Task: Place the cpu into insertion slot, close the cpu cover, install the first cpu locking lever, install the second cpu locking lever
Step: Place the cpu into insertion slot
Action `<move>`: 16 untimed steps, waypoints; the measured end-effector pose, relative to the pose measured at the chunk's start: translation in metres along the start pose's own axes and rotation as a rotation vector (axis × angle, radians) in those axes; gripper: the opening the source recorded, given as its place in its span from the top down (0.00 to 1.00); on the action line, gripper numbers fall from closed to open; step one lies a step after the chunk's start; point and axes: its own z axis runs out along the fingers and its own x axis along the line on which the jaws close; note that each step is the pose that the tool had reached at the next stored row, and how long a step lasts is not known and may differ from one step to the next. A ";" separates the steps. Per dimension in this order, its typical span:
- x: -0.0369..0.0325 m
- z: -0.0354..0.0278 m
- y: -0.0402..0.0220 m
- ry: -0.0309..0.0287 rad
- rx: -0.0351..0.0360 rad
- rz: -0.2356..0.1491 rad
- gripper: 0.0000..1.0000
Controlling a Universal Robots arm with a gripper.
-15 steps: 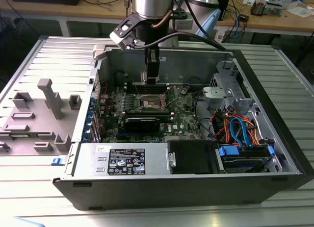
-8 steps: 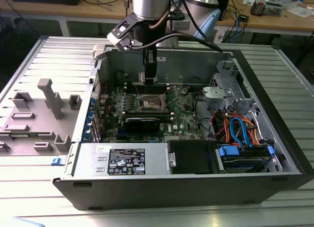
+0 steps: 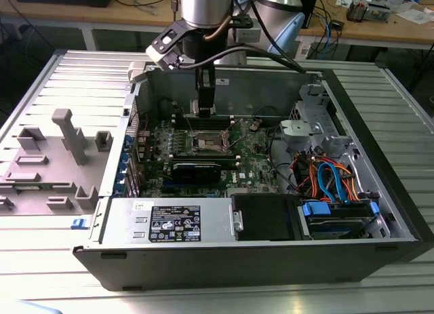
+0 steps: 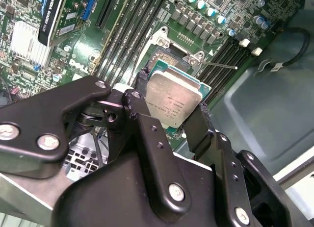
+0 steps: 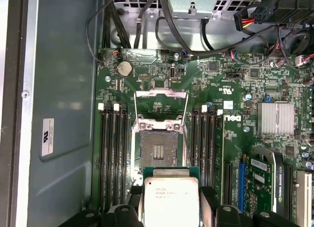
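Fine print on the cpu is unreadable.

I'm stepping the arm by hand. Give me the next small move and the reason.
Probably ease the pincer toward the insertion slot until the cpu hangs squarely over it: the pincer grips the cpu off to one side of the empty slot, and the cpu cover stands open.

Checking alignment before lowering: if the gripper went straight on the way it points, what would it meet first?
Probably the open insertion slot: the gripper, shut on the cpu, points down at it, the chip overlapping the socket in both wrist views. Depth is unclear, so the socket's rim might come first.
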 end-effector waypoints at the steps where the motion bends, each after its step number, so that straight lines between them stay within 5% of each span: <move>1: 0.0000 0.0001 -0.0004 0.0000 0.0000 0.000 0.45; 16: 0.0003 0.0018 -0.0091 -0.0001 0.0001 0.000 0.45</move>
